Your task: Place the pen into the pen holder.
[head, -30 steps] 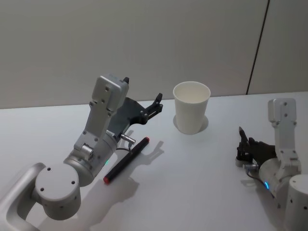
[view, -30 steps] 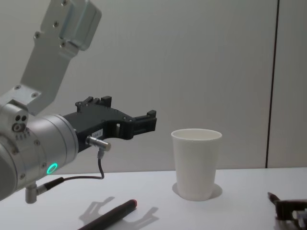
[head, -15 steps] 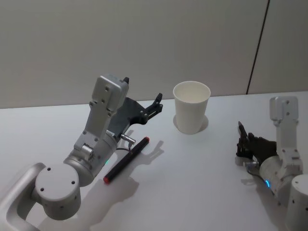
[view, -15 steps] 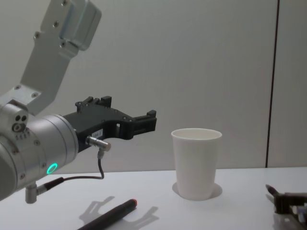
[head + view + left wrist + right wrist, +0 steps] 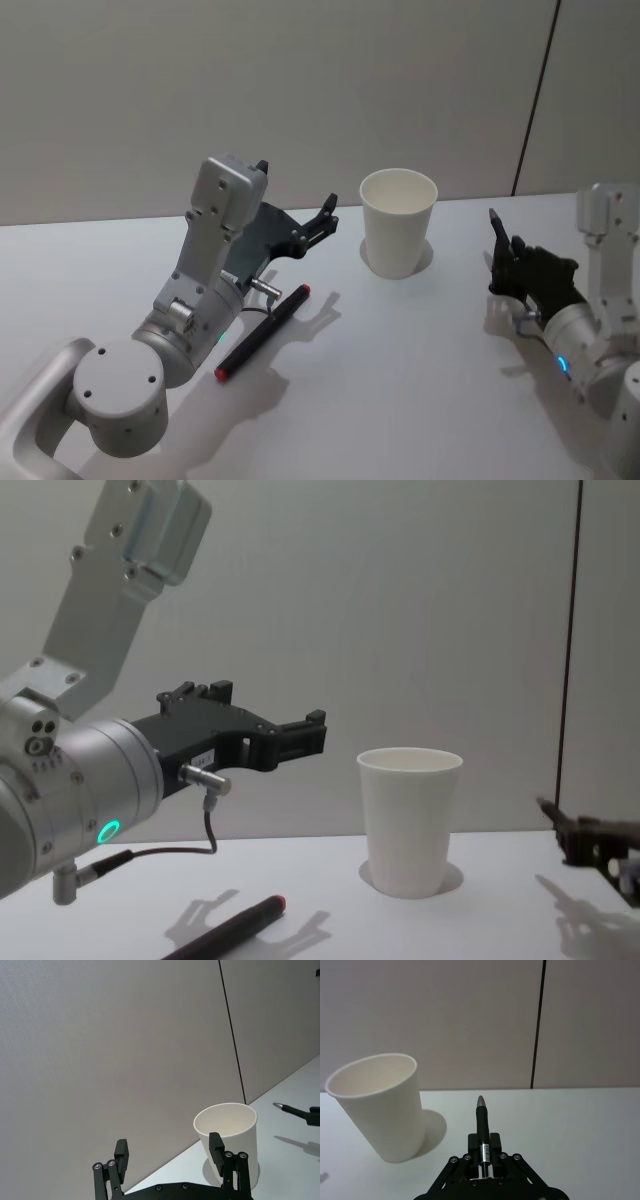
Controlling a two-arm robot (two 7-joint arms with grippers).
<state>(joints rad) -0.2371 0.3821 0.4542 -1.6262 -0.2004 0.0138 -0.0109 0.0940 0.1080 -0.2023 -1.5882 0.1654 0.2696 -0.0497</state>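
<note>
The pen holder (image 5: 398, 235), a plain white paper cup, stands upright at the back middle of the white table (image 5: 400, 390). My right gripper (image 5: 508, 268) hovers above the table to the cup's right, shut on a slim black pen (image 5: 496, 238) whose grey tip points up and forward. In the right wrist view the pen (image 5: 482, 1127) sticks out straight from the gripper (image 5: 484, 1160), with the cup (image 5: 380, 1107) ahead and to one side. My left gripper (image 5: 322, 222) is held in the air left of the cup, open with nothing in it; in its wrist view the cup (image 5: 227, 1137) is behind the right finger.
A black marker with red ends (image 5: 262, 333) lies on the table under my left arm, and also shows low in the chest view (image 5: 225, 930). A grey wall with a dark vertical seam (image 5: 535, 100) stands behind the table.
My right gripper has risen off the table with the pen and moved back, level with the cup. The left arm, marker and cup have not moved.
</note>
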